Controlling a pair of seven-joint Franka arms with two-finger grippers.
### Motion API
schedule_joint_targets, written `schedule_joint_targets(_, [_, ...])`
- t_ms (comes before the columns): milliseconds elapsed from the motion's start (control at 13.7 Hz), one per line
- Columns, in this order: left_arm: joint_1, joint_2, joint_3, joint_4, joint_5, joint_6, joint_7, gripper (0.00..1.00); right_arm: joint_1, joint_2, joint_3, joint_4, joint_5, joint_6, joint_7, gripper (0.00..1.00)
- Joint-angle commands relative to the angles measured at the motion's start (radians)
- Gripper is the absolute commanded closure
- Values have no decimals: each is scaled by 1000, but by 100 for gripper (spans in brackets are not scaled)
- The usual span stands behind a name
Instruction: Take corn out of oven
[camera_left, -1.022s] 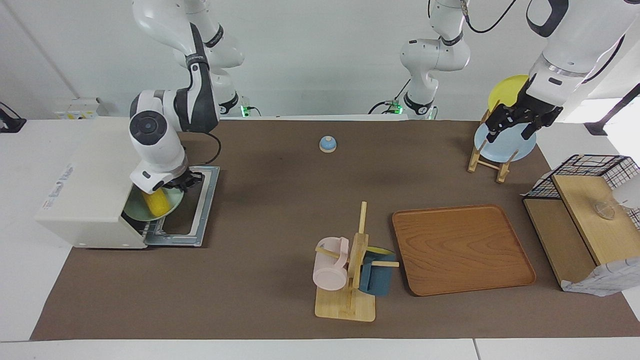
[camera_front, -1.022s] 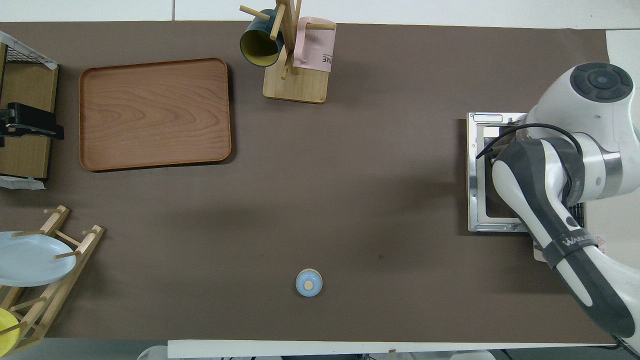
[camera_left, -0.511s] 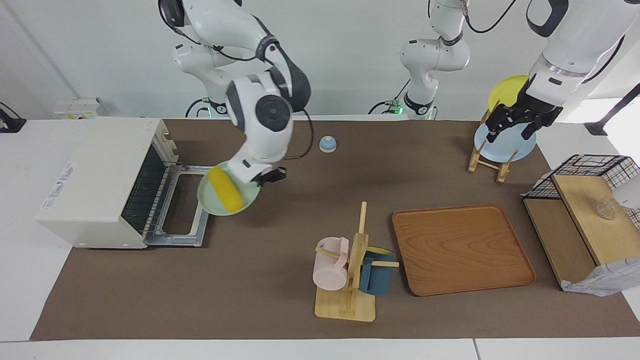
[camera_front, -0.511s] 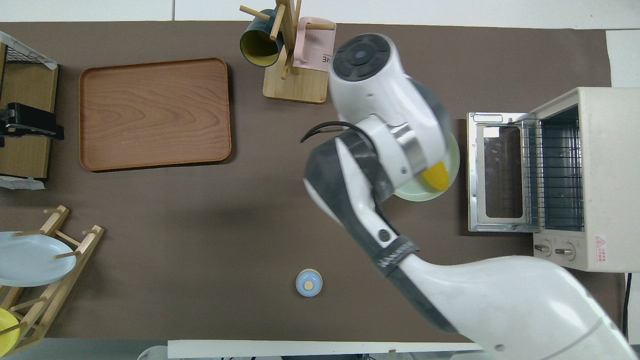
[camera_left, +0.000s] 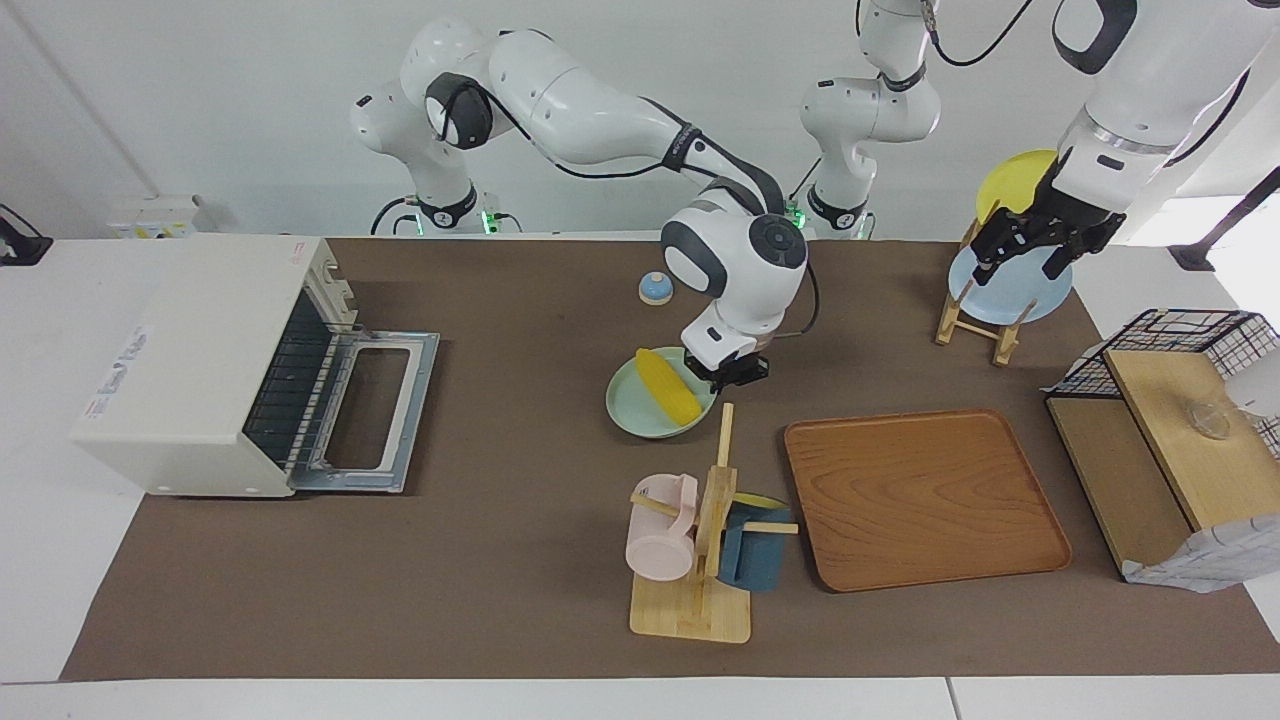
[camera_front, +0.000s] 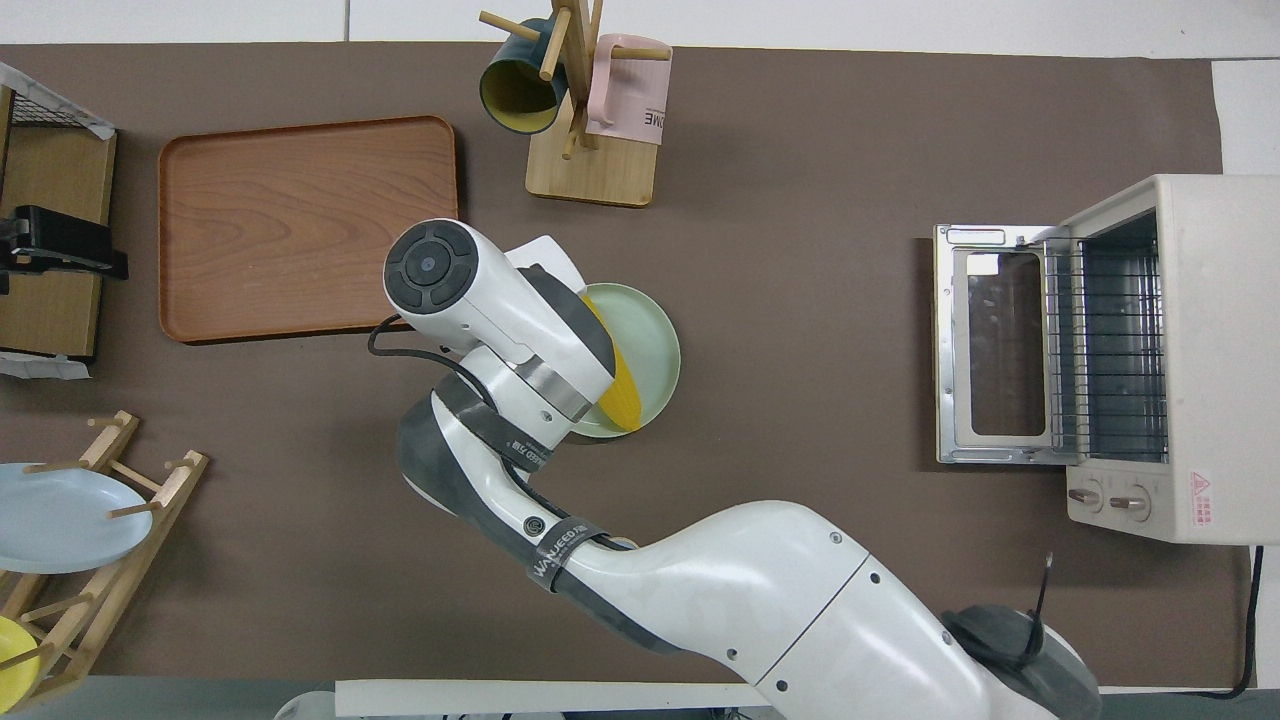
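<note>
The corn (camera_left: 669, 385) lies on a pale green plate (camera_left: 632, 408), which is gripped at its rim by the right claw (camera_left: 727, 375), closed on the edge toward the left arm's end of the table (camera_left: 500, 600). The plate is carried low over the middle of the table, well apart from the oven (camera_left: 200, 360), whose door (camera_left: 372, 412) lies folded down and whose rack shows bare; whether the plate already touches the table cannot be told. The step in hand is judged to be the setting down of the plate with the corn. The plate should be kept level while it is lowered, since the smooth cob is likely to roll off a tilted surface. The mug stand (camera_left: 700, 560) just beside the plate should be given room. The grip should be released only once the plate sits flat. The left claw (camera_left: 1030, 245) waits over the plate rack (camera_left: 985, 320); it is fully open.
</note>
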Motion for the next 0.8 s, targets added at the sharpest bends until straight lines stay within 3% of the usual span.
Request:
schedule_joint_targets(0, [3,-16,0,-15,11,-5,5,0,-31,-9,14,-15,16,69,25,22])
schedule_joint_targets(146, [0,-19,-2,-15,11,-45,0,0,-40,-60,4,-7,13,45,22,1])
schedule_joint_targets(219, [2,-25,-2,-18,11,-65,-3,0,-76,-113,0,-18,13,11,-7,1])
schedule_joint_targets(365, [-9,-59,-6,-71,11,-105,-88,0,-200,-286,-3,-193,10,-133,-294,1])
schedule_joint_targets(511, [-61,-142,-38,-244,11,0,-246,0,-340,-449,0,-463,13,-73,-462,2])
schedule_joint_targets(584, [-111,-174,-44,-357,11,125,-336,0,-389,-521,0,-609,13,-5,-519,9])
schedule_joint_targets(730, [-269,-161,-49,-485,11,307,-588,0,-461,-578,-1,-780,11,83,-666,45])
